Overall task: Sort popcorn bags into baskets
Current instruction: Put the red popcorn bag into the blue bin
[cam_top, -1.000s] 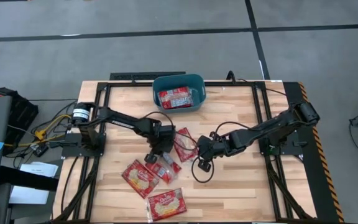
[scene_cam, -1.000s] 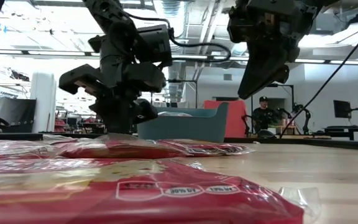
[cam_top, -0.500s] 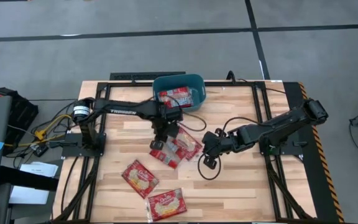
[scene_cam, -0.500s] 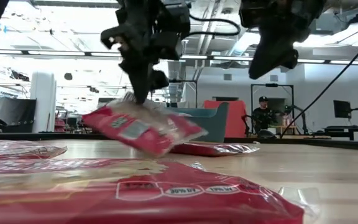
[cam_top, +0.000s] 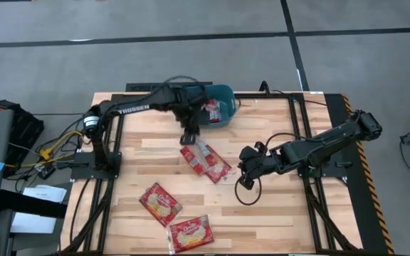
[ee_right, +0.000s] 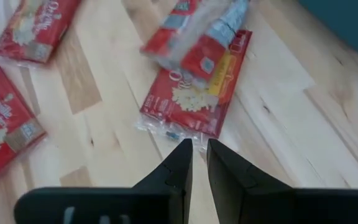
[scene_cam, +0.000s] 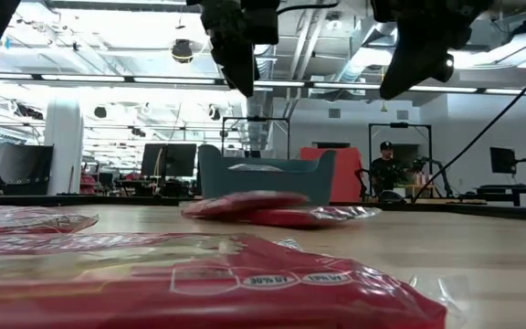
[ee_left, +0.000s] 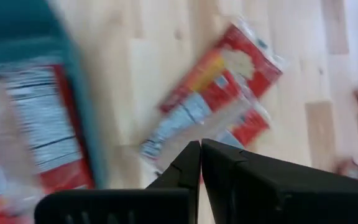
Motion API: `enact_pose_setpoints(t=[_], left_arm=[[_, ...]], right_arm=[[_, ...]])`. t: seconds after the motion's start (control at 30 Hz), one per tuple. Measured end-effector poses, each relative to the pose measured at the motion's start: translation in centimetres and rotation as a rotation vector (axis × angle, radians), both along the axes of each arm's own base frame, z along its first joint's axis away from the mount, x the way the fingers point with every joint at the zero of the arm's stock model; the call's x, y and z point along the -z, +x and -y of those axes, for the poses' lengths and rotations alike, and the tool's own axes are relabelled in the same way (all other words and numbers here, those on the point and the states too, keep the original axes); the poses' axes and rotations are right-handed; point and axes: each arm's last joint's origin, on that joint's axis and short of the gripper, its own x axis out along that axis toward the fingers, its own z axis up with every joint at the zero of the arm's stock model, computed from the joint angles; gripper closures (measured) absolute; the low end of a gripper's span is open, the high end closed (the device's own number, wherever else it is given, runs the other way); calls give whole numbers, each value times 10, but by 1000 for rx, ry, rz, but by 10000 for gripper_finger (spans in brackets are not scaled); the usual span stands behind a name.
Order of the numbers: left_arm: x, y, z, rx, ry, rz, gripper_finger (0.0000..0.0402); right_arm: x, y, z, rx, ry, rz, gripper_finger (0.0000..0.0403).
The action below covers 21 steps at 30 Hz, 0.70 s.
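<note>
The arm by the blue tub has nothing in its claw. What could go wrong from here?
The left gripper is shut and empty beside the basket, so nothing gets dropped in. Two popcorn bags lie overlapped on the table; a grab there might lift both or slip. The right gripper hovers near that pile, so the arms could bump.

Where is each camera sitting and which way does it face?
High: overhead, looking straight down on the table, both arms and the tub.
Low: table height, level across packets toward the room; both arms enter from above.
Left wrist: past its shut left gripper, tub and packets.
Right wrist: past the right gripper, floor packets.
Shared: the overlapping packets show everywhere.
</note>
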Motion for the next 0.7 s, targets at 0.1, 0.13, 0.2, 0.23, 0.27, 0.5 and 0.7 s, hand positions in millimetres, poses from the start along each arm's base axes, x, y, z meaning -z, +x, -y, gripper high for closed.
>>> enact_pose_setpoints(t=[0.1,0.13,0.2,0.23,0.27,0.5,0.7], left_arm=[[-4,-4,-12,-26,-8,12,401],[-4,-6,-13,-7,-18,-1,398],[0,-9,-8,67,-52,-21,384],[3,-8,-4,100,-63,-18,373],[6,-6,1,133,-67,-16,359],[38,15,39,379,139,32,205],[70,40,49,421,334,11,89]], right_arm=[[0,-1,-3,-14,-1,-2,328],[0,-2,-5,-21,-1,-6,328],[1,-4,-8,-36,-2,-12,328],[1,-5,-10,-43,-3,-17,328],[1,-6,-12,-48,-3,-24,328],[7,-12,-22,-34,14,-75,323],[10,-12,-28,-50,17,-81,310]])
